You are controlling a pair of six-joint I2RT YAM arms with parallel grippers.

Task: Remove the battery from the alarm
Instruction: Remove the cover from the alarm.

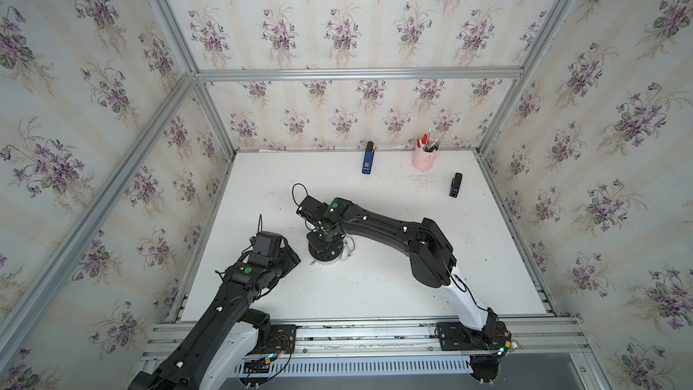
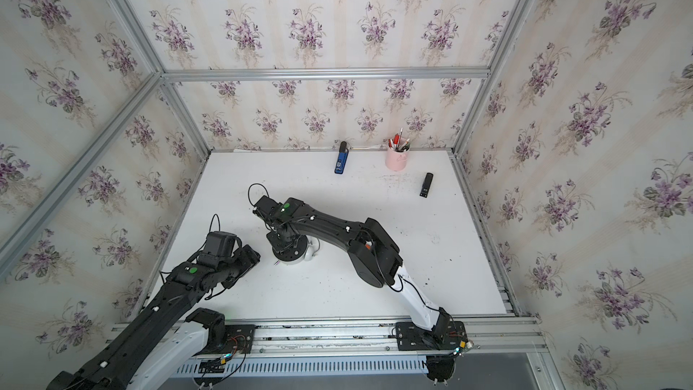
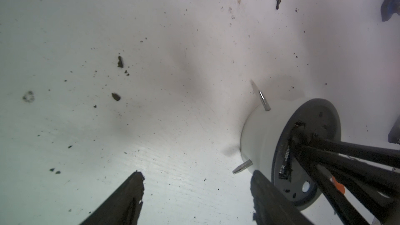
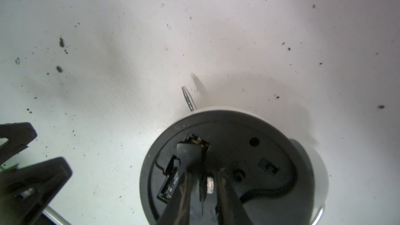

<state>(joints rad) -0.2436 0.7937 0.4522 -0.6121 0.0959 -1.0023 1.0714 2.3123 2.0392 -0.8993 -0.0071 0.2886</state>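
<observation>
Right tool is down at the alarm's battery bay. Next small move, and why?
Probably close the right tool on the battery before any lift. In the right wrist view its fingers seem to straddle the cell at the open compartment in the back of the alarm, but a firm grip isn't evident. The left tool stands open beside the alarm, so nothing braces it.

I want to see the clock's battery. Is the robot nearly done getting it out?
Not yet. Done: the alarm lies face down, black back up, and its battery slot looks uncovered. In hand: the right gripper reaches down at that slot; whether it grips the battery is hidden. The left gripper hovers open beside it. Left: lifting the battery out.
</observation>
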